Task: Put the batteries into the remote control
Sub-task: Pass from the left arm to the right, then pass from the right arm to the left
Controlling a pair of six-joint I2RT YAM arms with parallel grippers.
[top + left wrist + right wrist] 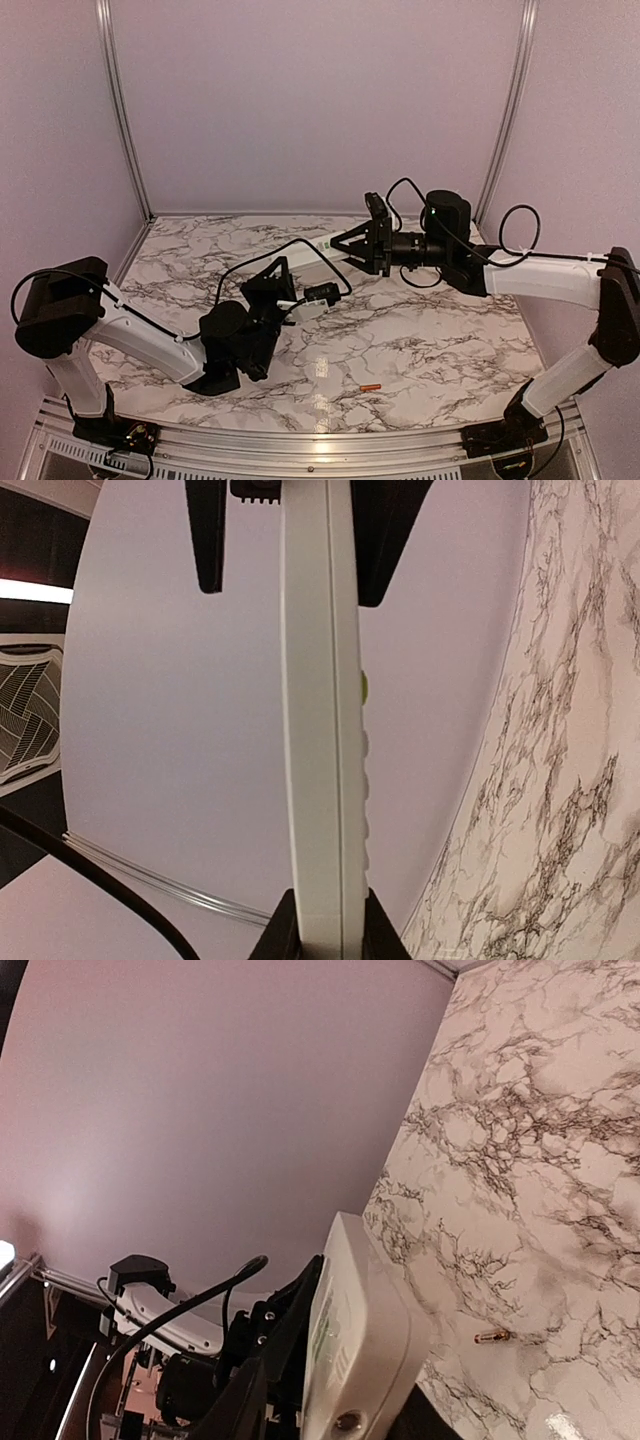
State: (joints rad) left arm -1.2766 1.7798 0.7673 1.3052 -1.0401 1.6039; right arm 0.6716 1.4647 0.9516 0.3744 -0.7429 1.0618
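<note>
Near the front edge of the veined marble table [450, 340] lies the orange-red battery [370, 387]; the gold battery [492, 1336] also rests on the marble. Mid-table, the left gripper [322, 932] clamps the white remote [320, 730], while the right gripper [338, 246] has its jaws apart around the remote's other end. Plain lilac walls [320, 100] close in behind

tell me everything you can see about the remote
The remote is a slim white plastic bar with a seam along its edge, a row of low buttons and one yellow-green one on its front, plus a pale display window. It is held off the marble table, seen edge-on from the left wrist. The left gripper is clamped on one end; the right gripper straddles the other, one finger not yet touching.
</note>
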